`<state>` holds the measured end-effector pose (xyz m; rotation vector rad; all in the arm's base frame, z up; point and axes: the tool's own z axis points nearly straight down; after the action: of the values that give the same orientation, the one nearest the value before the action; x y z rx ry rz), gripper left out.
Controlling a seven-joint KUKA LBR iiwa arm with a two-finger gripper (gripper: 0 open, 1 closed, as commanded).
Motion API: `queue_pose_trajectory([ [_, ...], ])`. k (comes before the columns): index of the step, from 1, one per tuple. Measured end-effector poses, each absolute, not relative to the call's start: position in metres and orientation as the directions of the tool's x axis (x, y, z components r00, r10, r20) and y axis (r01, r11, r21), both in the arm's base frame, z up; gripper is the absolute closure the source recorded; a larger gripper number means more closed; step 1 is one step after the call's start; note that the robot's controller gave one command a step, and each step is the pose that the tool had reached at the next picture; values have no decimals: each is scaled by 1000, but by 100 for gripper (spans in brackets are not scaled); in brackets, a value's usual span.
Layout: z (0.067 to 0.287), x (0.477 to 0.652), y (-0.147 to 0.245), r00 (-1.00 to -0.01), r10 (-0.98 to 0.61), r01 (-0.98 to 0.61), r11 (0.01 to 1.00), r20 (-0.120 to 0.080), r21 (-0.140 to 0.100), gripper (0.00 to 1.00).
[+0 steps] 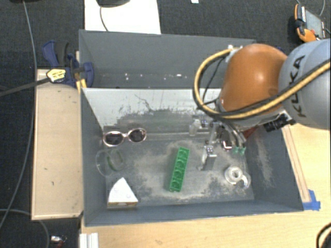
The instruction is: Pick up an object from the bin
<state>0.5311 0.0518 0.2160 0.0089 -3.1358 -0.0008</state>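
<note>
My gripper (209,158) hangs low over the bin floor, right of the middle, under the orange wrist cover. A green studded building block (178,169) lies just to its left, long and narrow, pointing up and slightly right. A small shiny metal ring-shaped piece (236,176) rests on the floor to its lower right. A bit of something green and red (240,149) peeks out from under the wrist at the gripper's right; I cannot tell what it is.
Farther left, a pair of sunglasses with a pale frame (124,136) lies by the back slope. Below it sits a clear plastic cup (109,161), and a white wedge-shaped block (122,192) occupies the front left corner. The arm covers the bin's right rear part.
</note>
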Motion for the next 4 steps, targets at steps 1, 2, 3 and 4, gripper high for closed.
queue_pose_trajectory([
  [1,221,533,51,-1000,-3,-3,1000,-3,1,0],
  [2,93,522,68,-859,-512,-512,859,-6,-1,0],
  [3,161,532,77,-807,-590,-590,807,-9,-4,0],
  [4,76,521,70,-828,-561,-561,828,1,4,0],
])
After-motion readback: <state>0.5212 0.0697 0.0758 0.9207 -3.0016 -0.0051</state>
